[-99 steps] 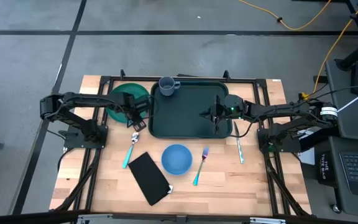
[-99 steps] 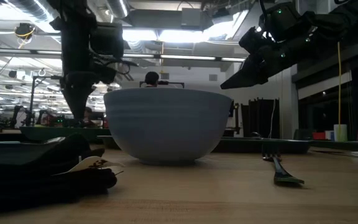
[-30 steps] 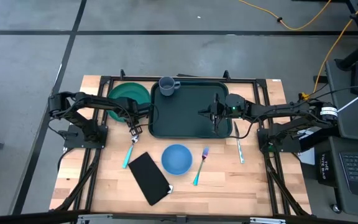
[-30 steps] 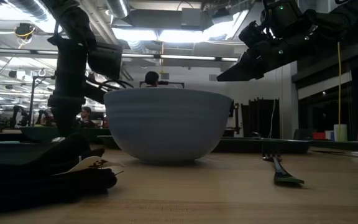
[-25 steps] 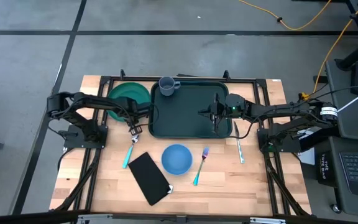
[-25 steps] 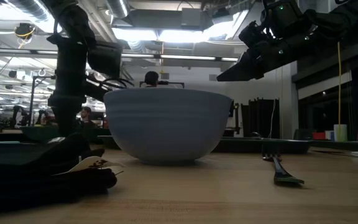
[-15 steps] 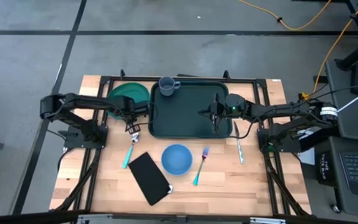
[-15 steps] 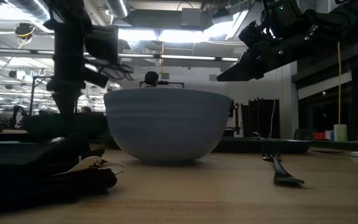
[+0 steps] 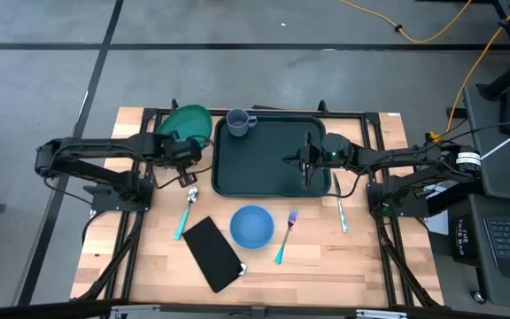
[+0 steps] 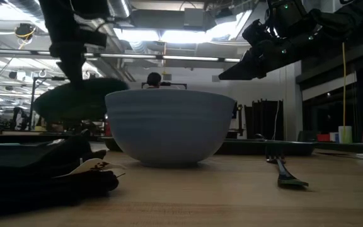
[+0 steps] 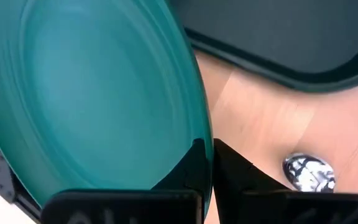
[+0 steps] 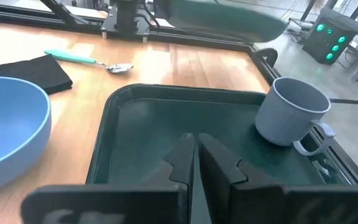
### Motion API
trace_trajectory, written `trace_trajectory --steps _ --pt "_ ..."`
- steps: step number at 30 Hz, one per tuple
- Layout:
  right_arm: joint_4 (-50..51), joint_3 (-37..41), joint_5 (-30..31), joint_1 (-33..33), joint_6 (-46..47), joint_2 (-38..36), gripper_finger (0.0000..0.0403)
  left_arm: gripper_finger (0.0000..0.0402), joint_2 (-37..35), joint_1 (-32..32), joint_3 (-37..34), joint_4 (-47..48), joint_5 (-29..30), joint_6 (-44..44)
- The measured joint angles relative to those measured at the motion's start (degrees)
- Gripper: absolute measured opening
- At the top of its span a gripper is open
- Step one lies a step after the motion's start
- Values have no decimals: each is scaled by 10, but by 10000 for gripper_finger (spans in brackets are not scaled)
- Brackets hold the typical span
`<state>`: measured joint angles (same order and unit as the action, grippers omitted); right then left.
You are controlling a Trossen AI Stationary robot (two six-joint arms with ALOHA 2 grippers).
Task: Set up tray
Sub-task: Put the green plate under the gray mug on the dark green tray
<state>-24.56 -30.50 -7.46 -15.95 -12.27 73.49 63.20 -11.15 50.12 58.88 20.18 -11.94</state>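
The dark green tray [image 9: 268,159] lies at the table's far middle, with a grey cup [image 9: 240,122] standing in its far left corner. The round green plate [image 9: 187,120] hangs in the air left of the tray, and my left gripper [image 9: 187,152] is shut on it. In the low view the plate [image 10: 80,99] floats tilted above the table. My right gripper [image 9: 306,165] hovers shut over the tray's right half [image 12: 166,124], touching nothing. My left gripper pinches the plate's rim [image 11: 199,127] on its near side between its two fingers, one on the upper face and one beneath. The fingers slant down onto it from the table's left. The plate is lifted clear of the table and tilted.
Near the tray lie a teal-handled spoon [image 9: 187,211], a blue bowl [image 9: 252,226], a black napkin [image 9: 211,252], a teal fork [image 9: 286,236] and a knife [image 9: 340,204]. The spoon's bowl [image 11: 308,172] lies just below my left gripper.
My left gripper has risen and drawn back toward the table's far edge with the plate. The plate, which lay flat on the table, now hangs clear of it and tilted.
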Motion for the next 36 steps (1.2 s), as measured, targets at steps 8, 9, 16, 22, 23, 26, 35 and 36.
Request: trace_trajectory --steps 8,9,16,22,23,26,35,36 --pt "-1 0 0 0 0 0 30 2 -36 47 23 1 56 -4" --pt "-2 0 0 0 0 0 30 2 -36 53 24 0 59 -4" --pt "-18 0 -1 0 33 -1 24 2 -29 101 25 -28 72 7" --pt "-12 0 -1 7 41 -13 7 2 9 132 33 -46 64 16" --pt "-11 0 -1 10 47 -18 9 2 21 135 39 -45 58 17" --pt "-2 0 -1 22 60 -39 12 2 62 144 68 -44 49 38" --pt "58 -1 26 60 63 -78 11 2 173 174 153 -45 9 101" --pt "63 -1 32 63 63 -78 11 2 181 181 159 -44 1 98"
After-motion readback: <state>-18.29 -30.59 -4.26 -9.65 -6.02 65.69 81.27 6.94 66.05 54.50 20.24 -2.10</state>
